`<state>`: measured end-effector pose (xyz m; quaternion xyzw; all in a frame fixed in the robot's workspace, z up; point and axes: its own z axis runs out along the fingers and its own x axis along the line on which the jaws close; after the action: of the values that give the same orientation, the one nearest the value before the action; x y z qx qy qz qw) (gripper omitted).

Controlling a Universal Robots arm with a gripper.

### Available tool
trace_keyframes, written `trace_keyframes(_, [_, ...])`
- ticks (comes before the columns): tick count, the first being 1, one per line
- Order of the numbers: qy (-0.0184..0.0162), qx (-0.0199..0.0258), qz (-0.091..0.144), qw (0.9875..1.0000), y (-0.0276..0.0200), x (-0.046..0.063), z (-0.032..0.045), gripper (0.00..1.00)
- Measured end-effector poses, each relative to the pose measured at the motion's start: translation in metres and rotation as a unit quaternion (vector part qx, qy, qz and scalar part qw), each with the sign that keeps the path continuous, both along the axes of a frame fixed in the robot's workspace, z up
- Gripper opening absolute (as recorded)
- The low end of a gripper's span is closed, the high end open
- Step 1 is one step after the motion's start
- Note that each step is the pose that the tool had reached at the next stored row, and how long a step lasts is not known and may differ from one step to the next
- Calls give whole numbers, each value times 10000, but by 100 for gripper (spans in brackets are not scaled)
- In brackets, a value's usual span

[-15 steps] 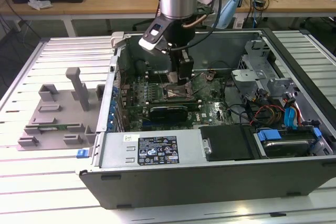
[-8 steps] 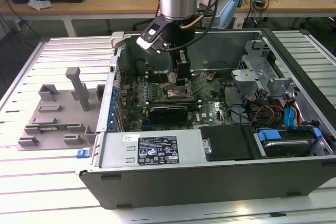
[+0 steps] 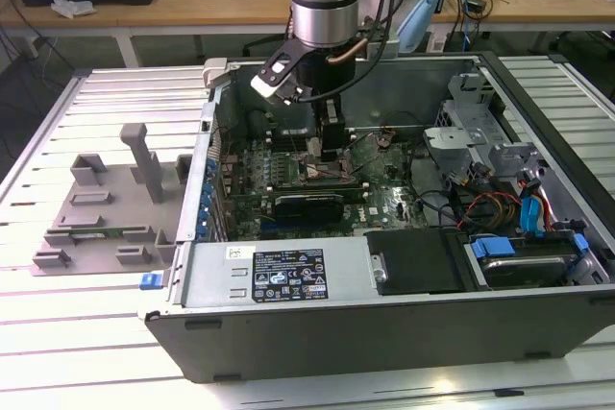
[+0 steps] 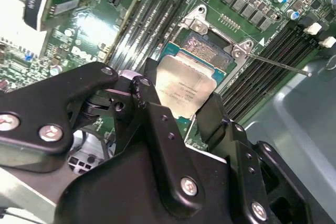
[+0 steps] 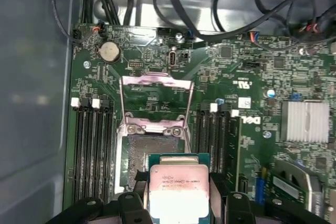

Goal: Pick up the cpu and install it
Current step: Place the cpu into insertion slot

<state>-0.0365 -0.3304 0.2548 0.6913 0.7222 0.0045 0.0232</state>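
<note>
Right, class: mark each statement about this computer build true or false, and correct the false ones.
1. The tool grips the cpu. True.
2. The socket has its plate shut. False: the plate stands raised and the socket is open.
3. A grey tray lies outside the case, on the exterior view's left. True.
4. The cpu lies on the tray. False: it sits between the tool's fingers over the socket.
5. A round battery sits on the motherboard. True.
</note>
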Motion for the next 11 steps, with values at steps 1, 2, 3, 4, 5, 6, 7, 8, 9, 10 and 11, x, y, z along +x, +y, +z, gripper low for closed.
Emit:
trace_keyframes(1, [0, -1, 0, 10000, 9, 0, -9, 55])
trace_keyframes(2, [0, 0, 0, 10000, 17, 0, -15, 55])
trace_keyframes(3, [0, 0, 0, 10000, 35, 0, -26, 55])
trace_keyframes(4, [0, 0, 0, 10000, 53, 0, -35, 55])
trace_keyframes(5, [0, 0, 0, 10000, 66, 0, -41, 55])
trace_keyframes(6, [0, 0, 0, 10000, 77, 0, -46, 55])
trace_keyframes(7, [0, 0, 0, 10000, 88, 0, -54, 55])
trace_keyframes(8, [0, 0, 0, 10000, 105, 0, -71, 55])
trace_keyframes(9, [0, 0, 0, 10000, 123, 0, -89, 55])
trace_keyframes(10, [0, 0, 0, 10000, 138, 0, -97, 55])
trace_keyframes(11, [0, 0, 0, 10000, 152, 0, -108, 55])
